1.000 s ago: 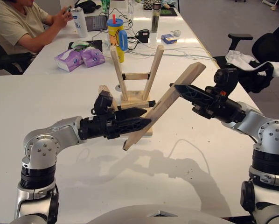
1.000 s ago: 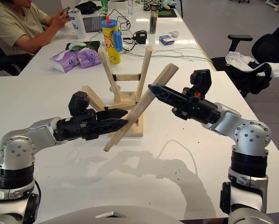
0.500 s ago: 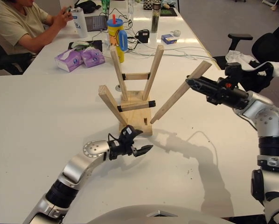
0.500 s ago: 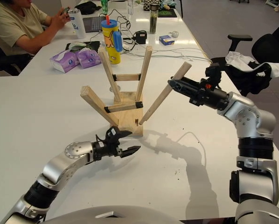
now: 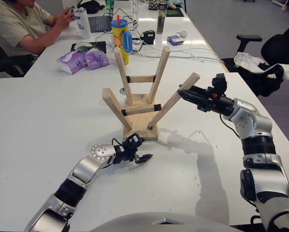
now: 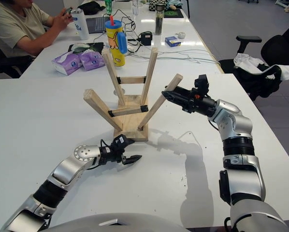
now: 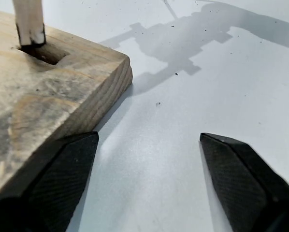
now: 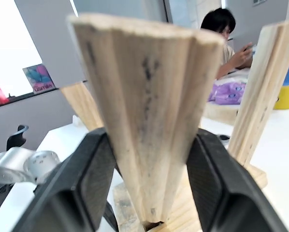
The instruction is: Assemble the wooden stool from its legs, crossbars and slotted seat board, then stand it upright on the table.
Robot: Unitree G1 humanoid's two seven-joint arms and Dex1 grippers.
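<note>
The stool lies upside down at the centre of the head view. Its slotted seat board [image 5: 152, 133], pale rough-grained wood with a thick square edge, sits flat on the glossy white surface [image 5: 48, 121]. Two square-section legs [image 5: 122, 75] rise from the board's far side and spread apart toward the top, joined by a short crossbar [image 5: 141, 79]. A third leg [image 5: 114, 107] leans toward the left of the frame, and a second crossbar [image 5: 141, 109] with dark ends runs from it across the board.

The fourth leg [image 5: 171, 104] slants up toward the right of the frame with its foot in a slot at the board's near right corner. The right gripper [image 5: 183, 93] comes in from the right of the frame and is clamped on this leg just below its top end. Its black textured fingers [image 8: 81, 179] press the leg's two opposite faces.

The left gripper [image 7: 149, 174] lies low over the surface in the lower centre, just in front of the board's near edge. It is spread wide and holds nothing. One finger [image 7: 57, 179] sits close against the board's corner, though I cannot tell whether it touches.
</note>
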